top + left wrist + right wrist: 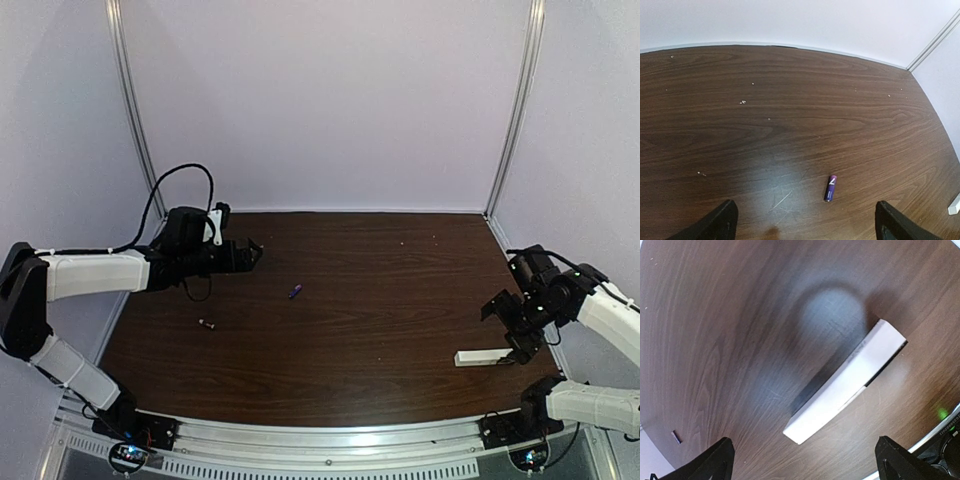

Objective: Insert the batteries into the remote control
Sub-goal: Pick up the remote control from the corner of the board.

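My left hand point(805, 212) gapes near the glossy purple cylindrical battery point(830, 188); my right hand point(805, 455) spreads above the boxy white plastic remote point(850, 382) on the wood-grain bench point(715, 340).

Two loose batteries and a white remote control lie apart on a dark wooden bench point(380, 300).

We see the bluish-purple battery point(294, 291) point(830, 188) lying on its side left of the bench's middle, with its pinker end pointing towards the back wall. The dark battery point(207, 324), tiny and pale at one end, lies on its side nearer the front left, well apart from the first. The remote control point(482, 356) point(847, 382), a long slim white bar, lies flat near the front right, far from both batteries, with a dark band along one long side.
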Robot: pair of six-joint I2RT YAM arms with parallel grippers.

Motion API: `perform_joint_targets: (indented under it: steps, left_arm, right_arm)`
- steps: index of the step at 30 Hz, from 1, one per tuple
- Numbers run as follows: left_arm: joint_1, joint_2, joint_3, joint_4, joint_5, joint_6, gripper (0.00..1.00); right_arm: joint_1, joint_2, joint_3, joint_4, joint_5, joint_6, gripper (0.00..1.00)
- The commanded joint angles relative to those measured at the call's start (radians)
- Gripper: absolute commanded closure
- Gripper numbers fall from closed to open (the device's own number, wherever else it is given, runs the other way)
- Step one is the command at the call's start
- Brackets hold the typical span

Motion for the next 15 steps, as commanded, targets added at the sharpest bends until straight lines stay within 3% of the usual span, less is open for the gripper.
perform_joint_targets:
  steps: [1, 15]
  left_arm:
    - [-0.006, -0.031, -0.017, 0.057, -0.022, -0.019, 0.03]
    - [-0.006, -0.012, -0.011, 0.048, -0.038, -0.032, 0.03]
  right_arm:
    - [0.01, 0.003, -0.085, -0.019, 0.0, 0.13, 0.0]
    - [0.011, 0.163, -0.113, 0.077, 0.039, 0.147, 0.02]
